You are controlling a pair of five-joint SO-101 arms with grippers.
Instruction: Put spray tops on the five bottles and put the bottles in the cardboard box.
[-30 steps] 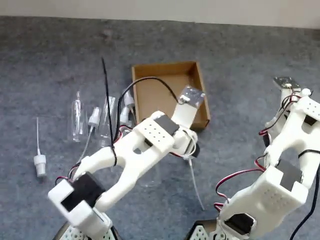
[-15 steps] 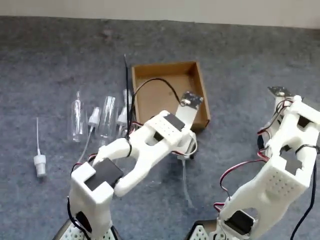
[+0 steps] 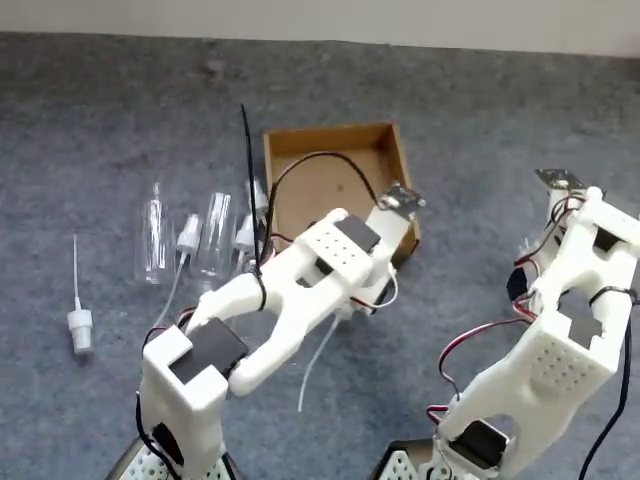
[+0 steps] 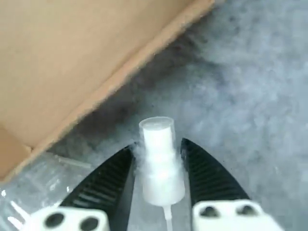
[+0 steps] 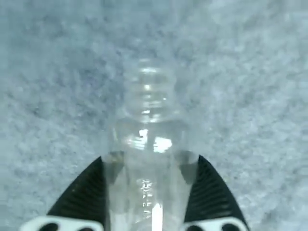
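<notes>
Left gripper is closed narrowly on a spray top, jaws bearing on its collar from both sides, the nozzle cap standing clear of the tips. In the high view it hangs just beside the near corner of the box, above the table, with the dip tube slanting down from it. Right gripper grips a clear bottle about the body below the shoulder. The threaded neck is open and projects past the jaws. That arm stands well apart from the box, to its right. Loose bottles and loose tops lie on the table left of the box. Assessment: the top is light, hard, smooth plastic. The hold at the collar is sound, since the tube is thin and whippy and unfit to bear a grip. The bottle appears empty, light, thin-walled and slick. A moderate squeeze at mid-body is advised, with the neck left free for fitting.
</notes>
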